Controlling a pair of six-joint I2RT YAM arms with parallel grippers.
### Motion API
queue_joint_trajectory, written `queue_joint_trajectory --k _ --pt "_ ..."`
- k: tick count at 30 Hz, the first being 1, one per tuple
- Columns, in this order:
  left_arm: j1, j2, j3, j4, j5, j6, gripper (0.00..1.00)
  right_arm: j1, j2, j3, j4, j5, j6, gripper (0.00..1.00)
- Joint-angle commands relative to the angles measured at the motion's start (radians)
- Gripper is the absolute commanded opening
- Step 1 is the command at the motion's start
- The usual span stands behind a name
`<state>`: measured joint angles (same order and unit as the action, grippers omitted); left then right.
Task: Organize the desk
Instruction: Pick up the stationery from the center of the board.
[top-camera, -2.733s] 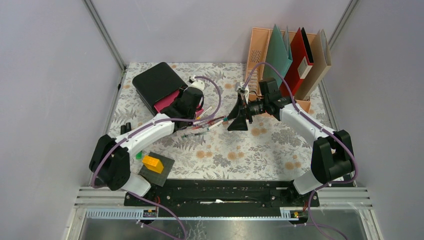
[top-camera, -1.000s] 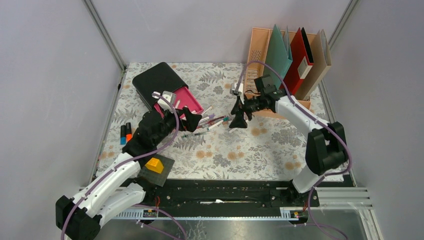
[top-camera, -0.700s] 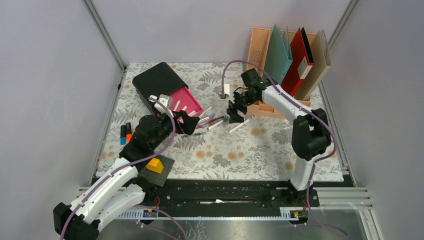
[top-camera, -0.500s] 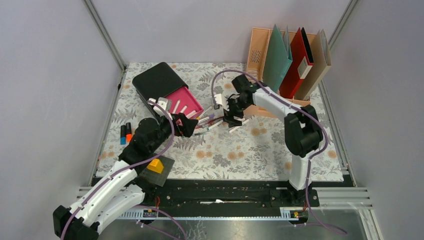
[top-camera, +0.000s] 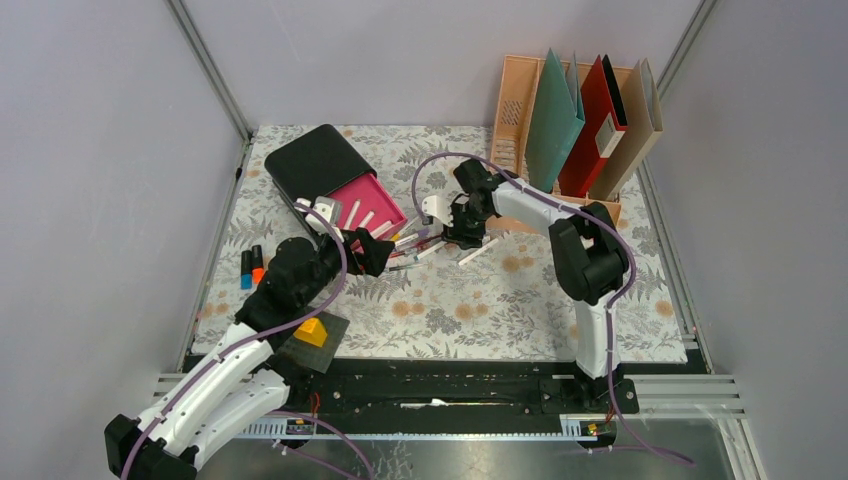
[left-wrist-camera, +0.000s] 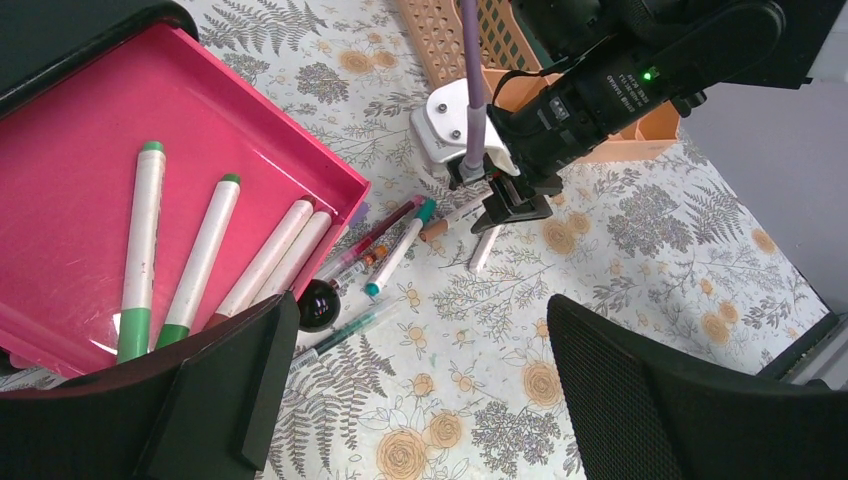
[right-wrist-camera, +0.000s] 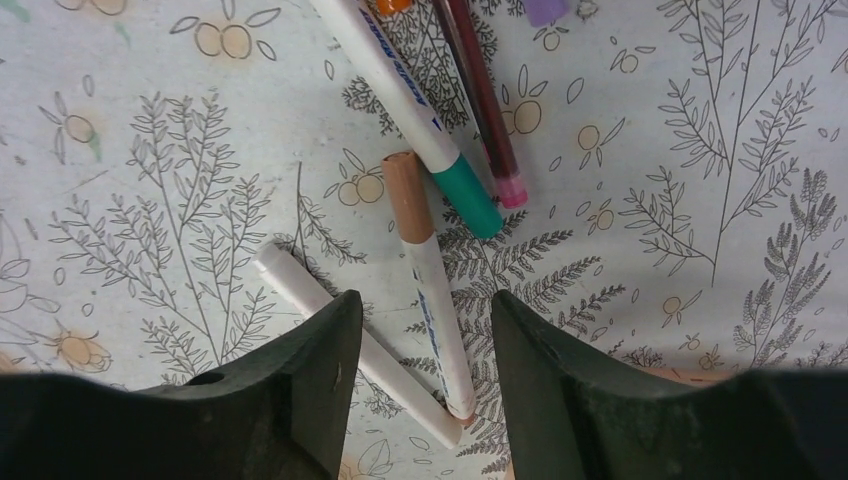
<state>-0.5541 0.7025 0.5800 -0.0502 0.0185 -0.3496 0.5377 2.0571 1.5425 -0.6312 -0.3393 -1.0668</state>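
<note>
Desk (right-wrist-camera: 650, 200) just below right gripper (right-wrist-camera: 420, 305); jaws parted, straddling brown-capped marker (right-wrist-camera: 425, 265), ungripped.

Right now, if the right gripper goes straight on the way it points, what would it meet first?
Probably the white marker with a brown cap, lying directly in front of the right gripper on the flowered cloth desk; a white pen lies beside it. Depth is unclear.

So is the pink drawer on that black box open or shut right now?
Open. The pink drawer is pulled out of the black box, and four markers lie inside it.
</note>
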Motion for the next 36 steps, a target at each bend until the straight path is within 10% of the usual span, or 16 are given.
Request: queue_joint_trajectory --k 1,29,36 --pt "0.005 0.004 -0.006 0.042 -0.015 -0.009 0.99 0.001 0.031 0.031 0.019 0.041 0.022 0.56" --pt "0.005 0.012 -0.012 0.047 -0.008 -0.021 0.99 0.002 -0.009 -0.127 0.080 0.047 0.022 0.01" --pt "0.005 0.018 -0.034 0.122 0.047 -0.064 0.99 0.001 -0.105 -0.197 0.150 0.012 0.072 0.00"
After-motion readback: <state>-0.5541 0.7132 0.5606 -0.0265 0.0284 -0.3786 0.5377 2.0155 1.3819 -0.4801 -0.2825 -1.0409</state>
